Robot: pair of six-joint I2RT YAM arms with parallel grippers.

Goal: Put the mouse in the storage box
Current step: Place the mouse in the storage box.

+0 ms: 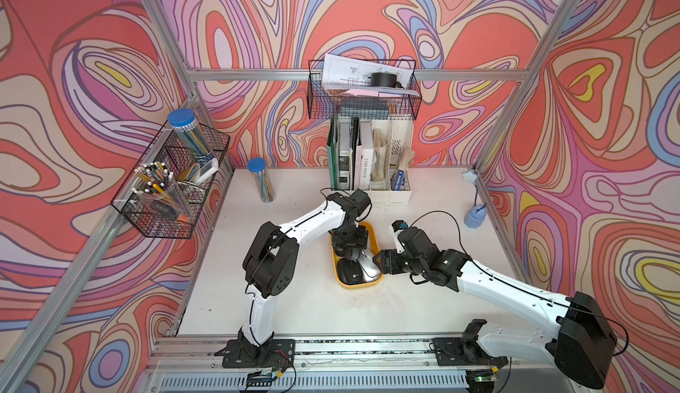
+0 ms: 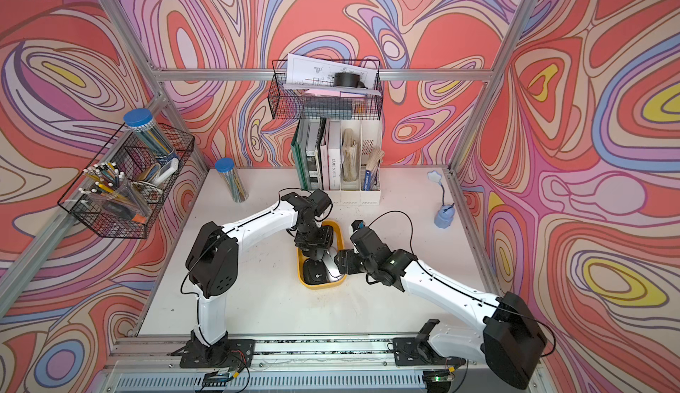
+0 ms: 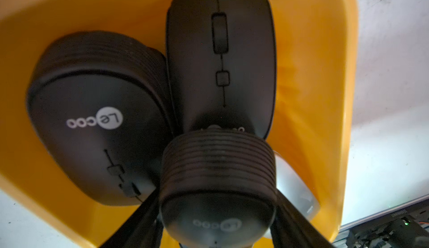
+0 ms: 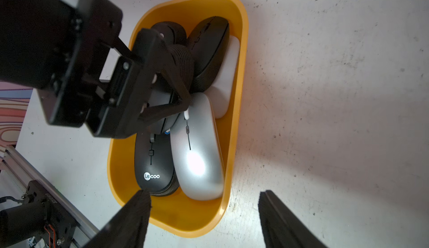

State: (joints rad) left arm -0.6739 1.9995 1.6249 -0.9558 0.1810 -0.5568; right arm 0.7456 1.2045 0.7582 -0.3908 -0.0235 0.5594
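cannot tell if the left pincer (image 3: 216, 191) clamps the mouse (image 3: 218, 165) in the storage box (image 4: 185, 226): spread wide, rise straight, avoiding the open right pincer (image 4: 204, 195) at 3 o'clock.

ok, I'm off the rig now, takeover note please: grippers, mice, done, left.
Grippers: left gripper low in the storage box, jaws either side of a black mouse; gripping or released, cannot tell. The right gripper is open and empty, by the box's end nearest the robot base.
Also in the box: a black Lecoo mouse, a silver mouse, a white mouse.
Done: mouse is over the pile, inside the box.
Left: confirm release, lift the left arm out.
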